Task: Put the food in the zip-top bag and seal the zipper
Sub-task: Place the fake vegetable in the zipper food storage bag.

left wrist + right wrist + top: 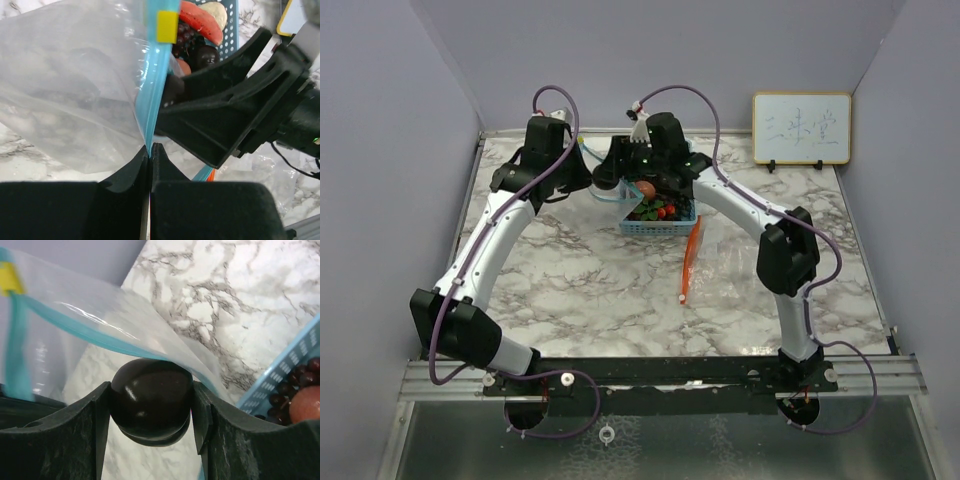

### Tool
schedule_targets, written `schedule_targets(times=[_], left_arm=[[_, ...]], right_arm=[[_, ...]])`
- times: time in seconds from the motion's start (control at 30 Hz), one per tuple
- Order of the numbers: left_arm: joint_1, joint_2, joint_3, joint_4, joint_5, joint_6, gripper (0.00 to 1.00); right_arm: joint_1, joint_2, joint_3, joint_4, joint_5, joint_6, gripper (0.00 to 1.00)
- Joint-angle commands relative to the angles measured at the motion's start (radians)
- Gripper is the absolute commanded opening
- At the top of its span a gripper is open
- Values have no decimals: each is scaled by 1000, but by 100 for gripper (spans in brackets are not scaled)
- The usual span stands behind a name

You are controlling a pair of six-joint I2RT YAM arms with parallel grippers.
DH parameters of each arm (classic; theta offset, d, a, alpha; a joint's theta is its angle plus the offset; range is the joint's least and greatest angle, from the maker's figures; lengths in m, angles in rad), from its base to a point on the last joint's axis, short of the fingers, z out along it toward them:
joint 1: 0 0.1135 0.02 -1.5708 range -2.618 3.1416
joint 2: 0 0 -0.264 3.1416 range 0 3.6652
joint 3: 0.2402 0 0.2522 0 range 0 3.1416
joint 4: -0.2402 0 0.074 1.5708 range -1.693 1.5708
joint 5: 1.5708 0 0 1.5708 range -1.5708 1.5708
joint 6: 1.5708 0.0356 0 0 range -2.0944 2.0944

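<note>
Feeding a dark fruit toward the bag held up beside the basket.

From the top camera, I am seeing my right wrist crowding over the light-blue basket and my left wrist to the left of it, and I cannot tell either pincer's state there; a second bag is lying just right of the basket. On the left wrist camera, my left gripper is clenching the zip-top bag by its blue zipper strip, with the watermelon wedge and grapes lying inside the basket. On the right wrist camera, my right gripper is grasping a dark glossy fruit, which is touching the bag's lip just outside the basket. I am worrying, though it is in the bag's opening: releasing could drop it onto the table, and pushing could tug the strip free.
</note>
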Motion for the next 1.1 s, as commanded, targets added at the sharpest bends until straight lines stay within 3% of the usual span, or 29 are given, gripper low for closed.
schedule_targets(times=[0.0, 0.2, 0.27, 0.37, 0.6, 0.67, 0.77, 0.93, 1.0, 1.07], left_arm=[[2, -16, -28, 60, 45, -39, 0], [17, -22, -11, 35, 23, -37, 0], [22, -29, -4, 28, 23, -35, 0], [34, -36, 19, -14, 6, -5, 0], [38, -75, 14, -212, -231, 101, 0], [38, -94, -29, -240, -287, 126, 0], [39, -109, -68, -245, -321, 141, 0], [41, -98, -116, -155, -252, 126, 0], [40, -81, -106, -118, -230, 115, 0], [40, -58, -83, -99, -225, 110, 0]], right_arm=[[70, 28, 117, -82, 59, -105, 48], [98, 28, 76, -177, 93, -132, 79], [98, 35, 75, -221, 124, -143, 82], [98, 45, 99, -285, 209, -143, 94], [96, 98, 229, -508, 565, -112, 100], [93, 112, 246, -530, 583, -124, 99], [89, 78, 194, -443, 450, -169, 99], [89, -53, 41, -118, -67, -294, 99], [89, -82, 30, -77, -180, -301, 100], [87, -124, 2, -40, -198, -300, 99]])
